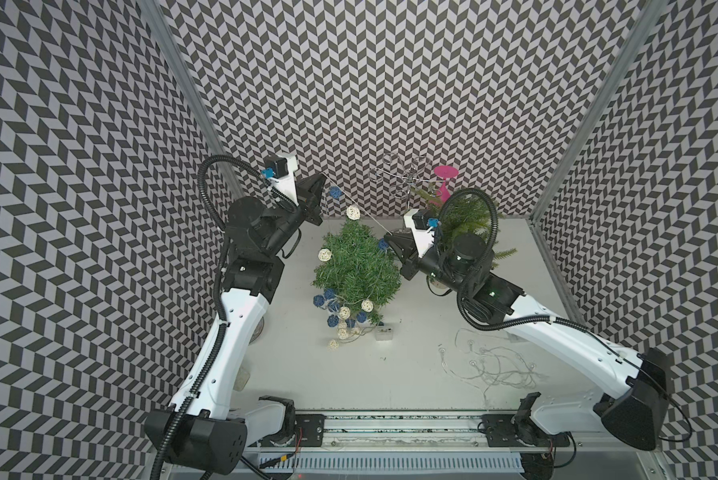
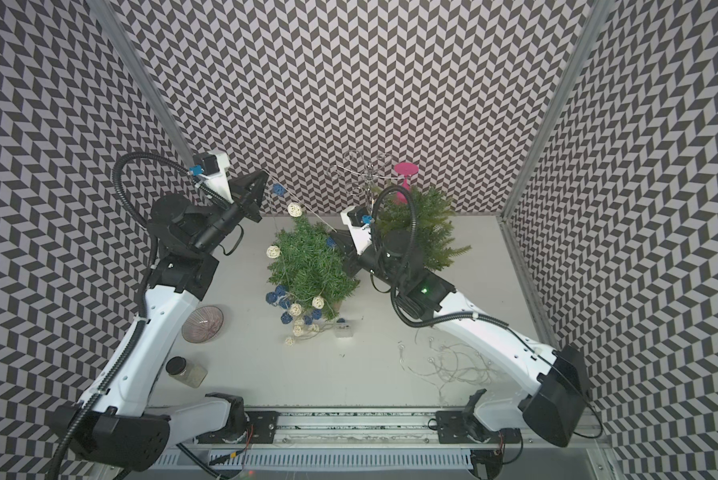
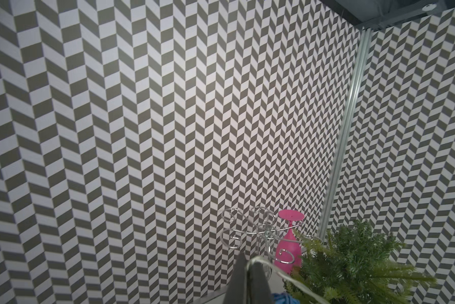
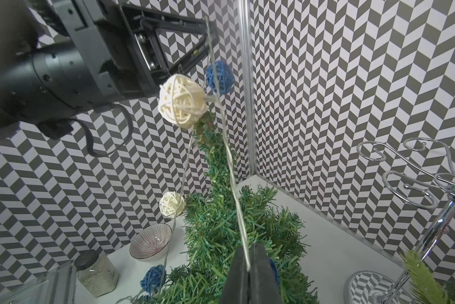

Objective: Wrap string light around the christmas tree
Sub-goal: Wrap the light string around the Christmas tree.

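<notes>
1. In both top views, the christmas tree [image 1: 355,266] stands mid-table [image 1: 349,386]. We see the string light [image 1: 343,312] heaped at its foot beside a battery box [image 1: 384,333], with more balls up the tree's left side.
2. The left gripper [image 1: 322,176] is raised near the back wall and the right gripper [image 1: 387,238] is at the tree's right side. A taut stretch of the light's wire joins them, and each has its fingers together on it.
3. Behind the right arm we see a fern-like plant [image 1: 469,216], a pink goblet [image 1: 445,183] and a wire rack [image 1: 398,178]. A tangle of thin wire [image 1: 494,365] lies near the right arm. In a top view, a bowl [image 2: 202,324] and a jar [image 2: 186,371] sit by the left arm.
4. In the left wrist view, the fingers [image 3: 240,279] press together on the wire.
5. In the right wrist view, the fingers [image 4: 236,273] clamp the wire, which rises past the tree top to the left gripper. A white ball [image 4: 181,101] sits at the tree's tip, and a blue ball [image 4: 219,77] is just beyond it.
</notes>
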`<action>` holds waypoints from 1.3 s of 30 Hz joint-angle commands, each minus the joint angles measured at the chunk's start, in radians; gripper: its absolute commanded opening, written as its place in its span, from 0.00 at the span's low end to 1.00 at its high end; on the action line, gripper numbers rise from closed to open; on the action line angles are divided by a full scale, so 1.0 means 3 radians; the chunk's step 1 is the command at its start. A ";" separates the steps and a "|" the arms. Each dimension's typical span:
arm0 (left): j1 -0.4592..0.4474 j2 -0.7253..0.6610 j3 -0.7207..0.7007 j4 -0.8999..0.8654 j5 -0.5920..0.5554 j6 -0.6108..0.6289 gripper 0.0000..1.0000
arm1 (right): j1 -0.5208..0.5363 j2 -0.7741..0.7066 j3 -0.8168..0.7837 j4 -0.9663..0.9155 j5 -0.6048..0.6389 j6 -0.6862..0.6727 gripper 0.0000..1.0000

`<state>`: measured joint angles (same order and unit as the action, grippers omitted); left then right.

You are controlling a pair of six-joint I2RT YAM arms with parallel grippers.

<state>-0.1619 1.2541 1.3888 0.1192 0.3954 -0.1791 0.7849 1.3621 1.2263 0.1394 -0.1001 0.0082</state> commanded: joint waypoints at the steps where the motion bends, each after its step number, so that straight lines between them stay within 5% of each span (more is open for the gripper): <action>1: 0.0082 0.0208 0.0019 0.0006 0.0016 -0.0094 0.00 | -0.0053 0.0076 0.0078 0.0001 -0.0050 0.0130 0.05; 9: 0.0095 0.0449 -0.0133 0.0027 0.0066 -0.0252 0.00 | -0.0227 0.0300 0.0228 -0.0126 -0.0227 0.0528 0.05; 16: 0.0109 0.0467 -0.0455 -0.0040 0.0050 -0.0300 0.00 | -0.0285 0.0282 0.0161 -0.0387 0.0062 0.0568 0.07; 34: 0.0288 -0.0405 -0.1327 0.0017 -0.0091 -0.0557 0.04 | -0.0346 0.0146 -0.0024 -0.0582 -0.0110 0.0466 0.12; 39: 0.0354 -0.0334 -0.1434 -0.0046 0.0004 -0.0561 0.01 | -0.0351 0.0227 -0.0030 -0.0627 -0.0214 0.0411 0.11</action>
<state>-0.0765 1.1324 0.9794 0.1162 0.3874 -0.3321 0.6838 1.4384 1.2114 -0.0418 -0.1493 0.1509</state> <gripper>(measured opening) 0.049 0.116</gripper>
